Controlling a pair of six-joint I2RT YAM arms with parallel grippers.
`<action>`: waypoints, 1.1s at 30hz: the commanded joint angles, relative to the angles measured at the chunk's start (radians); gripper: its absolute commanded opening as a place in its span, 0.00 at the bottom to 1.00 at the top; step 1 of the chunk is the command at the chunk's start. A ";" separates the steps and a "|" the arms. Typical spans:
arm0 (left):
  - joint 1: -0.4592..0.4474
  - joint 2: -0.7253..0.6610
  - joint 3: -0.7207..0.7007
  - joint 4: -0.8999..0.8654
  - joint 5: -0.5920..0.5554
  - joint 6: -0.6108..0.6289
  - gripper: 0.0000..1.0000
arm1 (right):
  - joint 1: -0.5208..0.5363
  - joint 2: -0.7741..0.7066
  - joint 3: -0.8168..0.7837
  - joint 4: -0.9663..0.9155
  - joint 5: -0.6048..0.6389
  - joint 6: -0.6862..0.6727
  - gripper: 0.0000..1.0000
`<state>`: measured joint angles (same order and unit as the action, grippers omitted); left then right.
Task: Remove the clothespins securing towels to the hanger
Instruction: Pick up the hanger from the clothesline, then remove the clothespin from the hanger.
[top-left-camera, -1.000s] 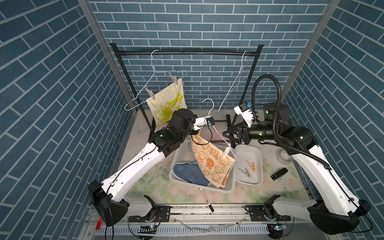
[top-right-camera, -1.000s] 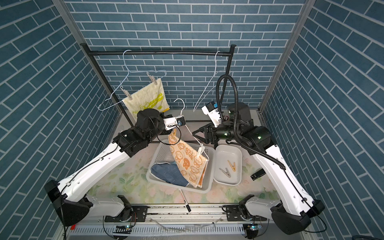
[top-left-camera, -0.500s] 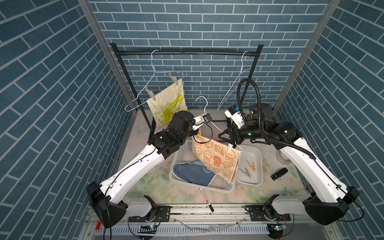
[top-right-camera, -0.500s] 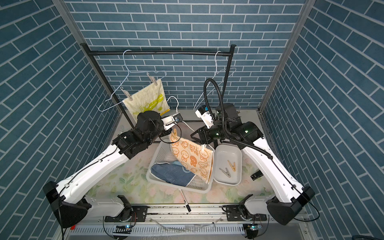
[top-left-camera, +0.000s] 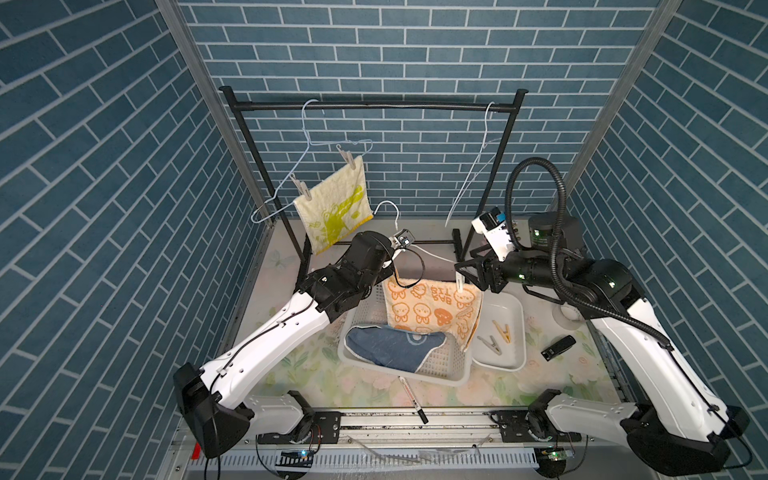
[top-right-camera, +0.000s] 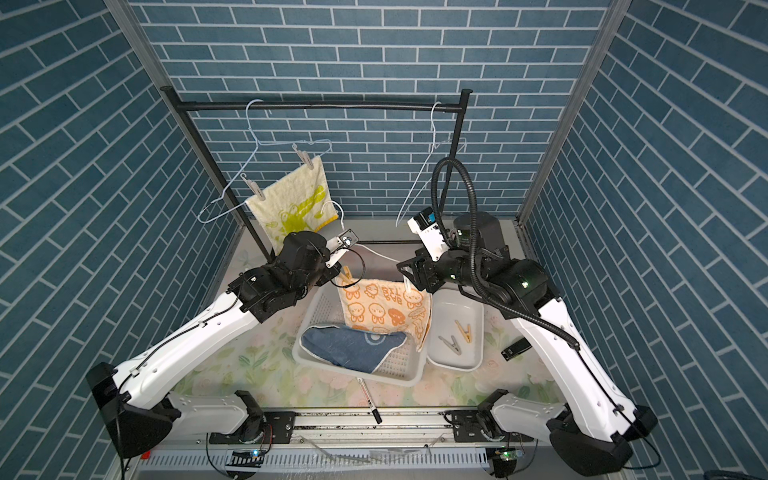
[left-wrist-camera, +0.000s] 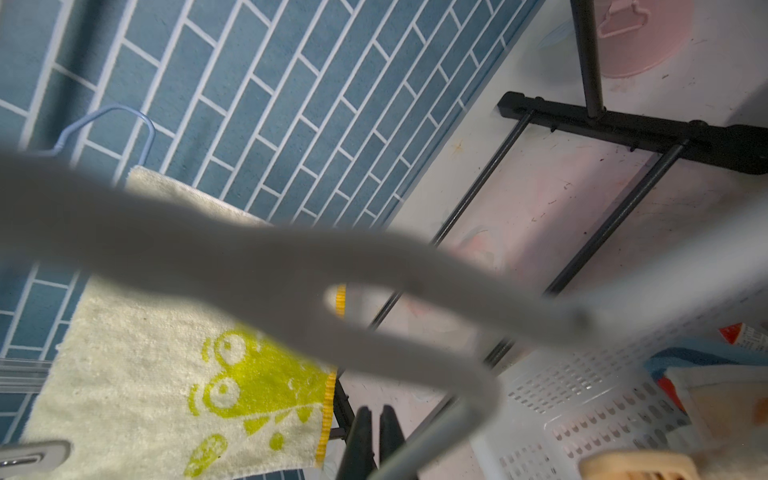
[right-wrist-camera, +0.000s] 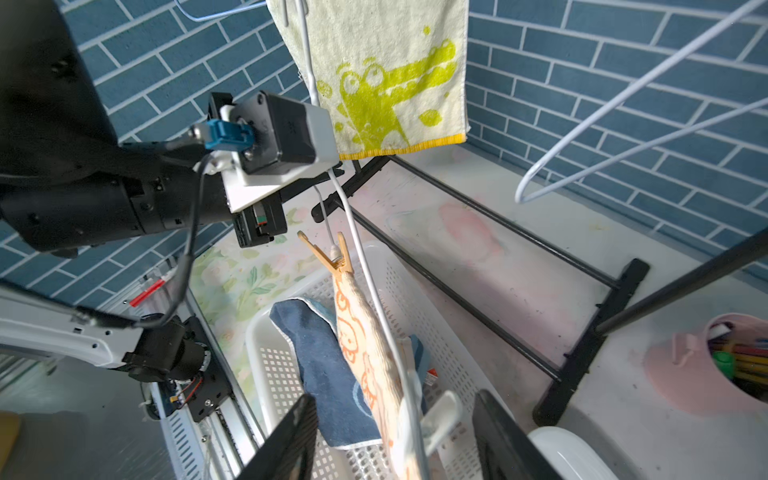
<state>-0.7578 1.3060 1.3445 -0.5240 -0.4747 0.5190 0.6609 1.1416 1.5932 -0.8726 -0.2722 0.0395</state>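
My right gripper (right-wrist-camera: 395, 399) stands open, its fingers (right-wrist-camera: 291, 436) on either side of the pale clothespin (right-wrist-camera: 442, 413). That pin holds one corner of the orange cartoon towel (top-left-camera: 428, 309) to the white hanger (right-wrist-camera: 360, 257). The left gripper (left-wrist-camera: 376, 419) is closed on that hanger, holding it over the white basket (top-left-camera: 415, 375). A tan clothespin (right-wrist-camera: 332, 255) clips the towel's other corner.

To do this well, I judge I should close on the pale pin's free handle ends, not on its nose or on the wire. I would squeeze until the spring opens, then draw away along the pin's own length so the cloth slips free rather than dragging. The left arm has to hold the hanger steady against that pull, or the pin will only swing with it. The risk I see is catching terry or the hanger wire between the fingers, so I want the pin centred before closing.
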 joint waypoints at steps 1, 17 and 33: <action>-0.005 0.020 0.046 -0.086 -0.053 -0.073 0.00 | 0.000 -0.084 -0.070 0.031 0.068 -0.098 0.60; -0.005 0.001 0.072 -0.158 -0.090 -0.146 0.00 | 0.093 -0.351 -0.769 0.816 0.024 -0.424 0.68; -0.006 0.005 0.073 -0.160 -0.085 -0.148 0.00 | 0.205 -0.210 -0.849 1.107 0.381 -0.462 0.68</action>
<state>-0.7582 1.3258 1.3869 -0.6914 -0.5568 0.3916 0.8536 0.9195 0.7303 0.1650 0.0151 -0.3996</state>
